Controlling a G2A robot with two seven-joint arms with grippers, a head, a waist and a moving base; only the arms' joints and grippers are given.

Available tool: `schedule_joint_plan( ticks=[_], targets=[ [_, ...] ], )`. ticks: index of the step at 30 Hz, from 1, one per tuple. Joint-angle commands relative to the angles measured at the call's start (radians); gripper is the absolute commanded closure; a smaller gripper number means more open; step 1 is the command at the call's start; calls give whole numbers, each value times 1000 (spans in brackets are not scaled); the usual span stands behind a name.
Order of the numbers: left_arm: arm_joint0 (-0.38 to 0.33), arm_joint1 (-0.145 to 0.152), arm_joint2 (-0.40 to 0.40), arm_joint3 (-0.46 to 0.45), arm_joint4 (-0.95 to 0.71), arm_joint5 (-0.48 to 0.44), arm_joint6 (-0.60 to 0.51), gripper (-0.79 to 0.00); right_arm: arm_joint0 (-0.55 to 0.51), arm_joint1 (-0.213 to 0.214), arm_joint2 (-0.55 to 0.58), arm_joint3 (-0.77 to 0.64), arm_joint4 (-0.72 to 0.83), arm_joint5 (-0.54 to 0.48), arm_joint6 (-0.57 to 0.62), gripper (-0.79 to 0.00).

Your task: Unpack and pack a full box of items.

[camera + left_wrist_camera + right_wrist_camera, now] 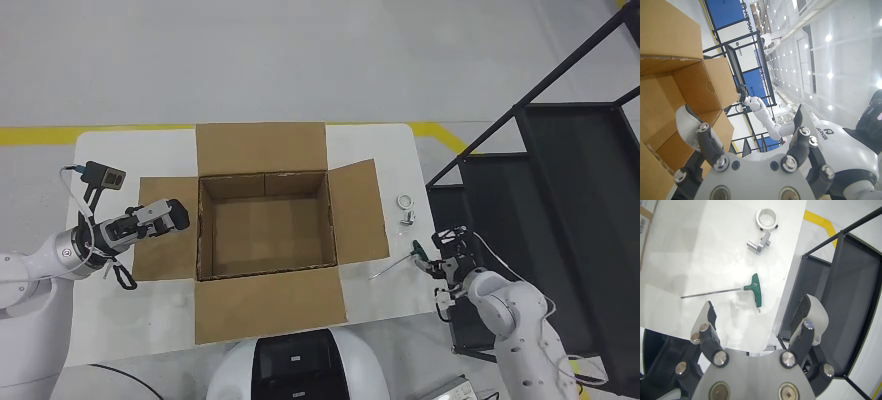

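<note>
Box centre frame, flaps spread for access. Key and clamp lie right of it on the surface, evidently unpacked. Left jaws wide, empty, over left flap; right jaws wide, empty, beside key.

The cardboard box stands open and empty, its four flaps spread flat. To its right on the counter lie a green T-handled hex key, a metal ring and a small bracket.
</note>
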Motion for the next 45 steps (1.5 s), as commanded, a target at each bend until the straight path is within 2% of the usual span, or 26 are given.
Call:
schedule_joint_plan(
  ticks=[1, 3, 4, 8, 25, 32, 38, 40, 43, 45],
  targets=[
    [0, 0, 0, 0, 0, 0, 0, -785, 17, 3, -7, 31, -6, -21, 8, -542],
    [0, 0, 0, 0, 0, 0, 0, -785, 32, 6, -16, 56, -13, -34, 17, -372],
    [0, 0, 0, 0, 0, 0, 0, -785, 40, 7, -21, 67, -18, -42, 22, -332],
    [0, 0, 0, 0, 0, 0, 0, -785, 66, 13, -38, 109, -43, -74, 42, -271],
    [0, 0, 0, 0, 0, 0, 0, -785, 182, 25, -99, 251, -63, -67, 62, -317],
    [0, 0, 0, 0, 0, 0, 0, -785, 207, 30, -114, 287, -63, -70, 67, -292],
    [0, 0, 0, 0, 0, 0, 0, -785, 219, 34, -132, 299, -67, -76, 78, -302],
    [0, 0, 0, 0, 0, 0, 0, -785, 224, 36, -135, 305, -68, -77, 80, -259],
    [0, 0, 0, 0, 0, 0, 0, -785, 226, 38, -135, 310, -51, -81, 80, 0],
    [0, 0, 0, 0, 0, 0, 0, -785, 223, 41, -129, 304, -42, -87, 82, 0]
  ],
)
